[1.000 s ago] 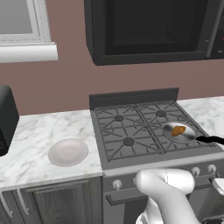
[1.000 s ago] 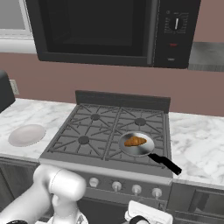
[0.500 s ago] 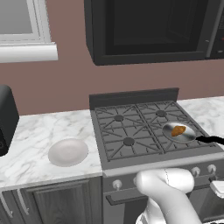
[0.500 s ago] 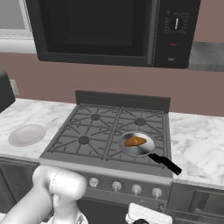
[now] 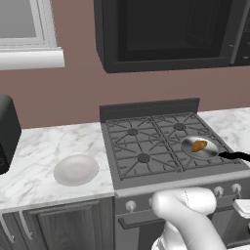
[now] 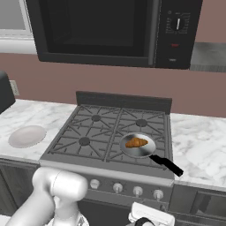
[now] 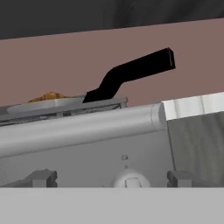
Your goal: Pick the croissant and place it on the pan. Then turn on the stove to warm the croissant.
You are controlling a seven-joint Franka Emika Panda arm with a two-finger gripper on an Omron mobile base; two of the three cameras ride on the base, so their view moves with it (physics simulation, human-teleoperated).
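Observation:
The golden-brown croissant point(image 5: 198, 145) point(image 6: 136, 142) lies in the small shiny pan point(image 5: 209, 153) point(image 6: 132, 152) on the front right burner of the stove point(image 5: 141, 146) point(image 6: 92, 132). The pan's black handle point(image 6: 167, 165) point(image 7: 131, 72) juts out over the stove's front right corner. My gripper point(image 6: 148, 217) hangs low in front of the stove, below the row of silver knobs point(image 6: 137, 190), open with nothing in it. In the hand view I look up at the stove's front: a knob point(image 7: 131, 180) sits at the bottom, and the croissant point(image 7: 50, 96) peeks over the pan's rim.
A round white plate point(image 5: 75, 169) point(image 6: 27, 136) rests on the marble counter left of the stove. A black microwave point(image 5: 171, 34) point(image 6: 114, 31) hangs above the range. A dark appliance point(image 5: 7, 132) stands at the counter's far left. More counter point(image 6: 198, 141) runs right of the stove.

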